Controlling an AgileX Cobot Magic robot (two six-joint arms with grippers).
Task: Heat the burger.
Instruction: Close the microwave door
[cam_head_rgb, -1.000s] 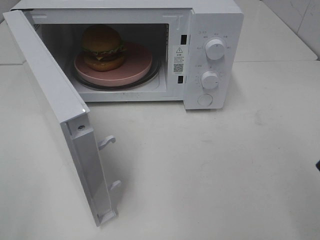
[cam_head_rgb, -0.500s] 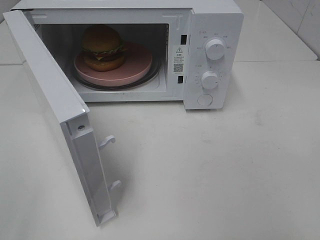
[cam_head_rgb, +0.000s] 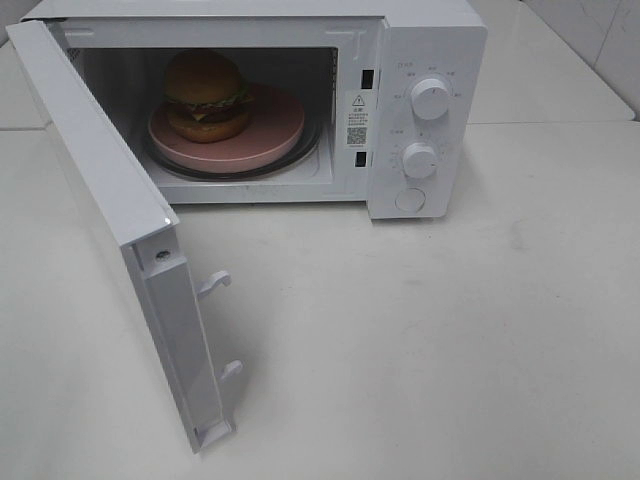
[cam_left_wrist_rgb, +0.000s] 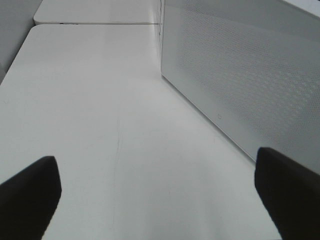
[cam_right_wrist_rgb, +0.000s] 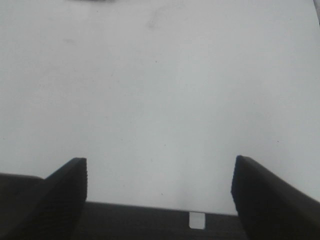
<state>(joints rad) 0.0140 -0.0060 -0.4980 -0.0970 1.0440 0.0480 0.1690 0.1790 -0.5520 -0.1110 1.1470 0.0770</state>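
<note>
The burger (cam_head_rgb: 205, 95) sits on a round pink plate (cam_head_rgb: 270, 130) inside the white microwave (cam_head_rgb: 420, 30), on its glass turntable. The microwave door (cam_head_rgb: 110, 200) hangs wide open toward the front left. Neither arm shows in the exterior high view. In the left wrist view my left gripper (cam_left_wrist_rgb: 157, 192) is open over bare table, with the perforated outer face of the door (cam_left_wrist_rgb: 240, 85) beside it. My right gripper (cam_right_wrist_rgb: 159, 187) is open above bare white table, with nothing between its fingers.
Two knobs (cam_head_rgb: 430, 98) (cam_head_rgb: 419, 160) and a round button (cam_head_rgb: 410, 199) sit on the microwave's right panel. Two door latch hooks (cam_head_rgb: 215, 284) stick out from the door's edge. White table (cam_head_rgb: 450, 340) spreads in front and to the right.
A dark bit at the right edge of the exterior high view one second ago is gone now. Nothing else has moved.
</note>
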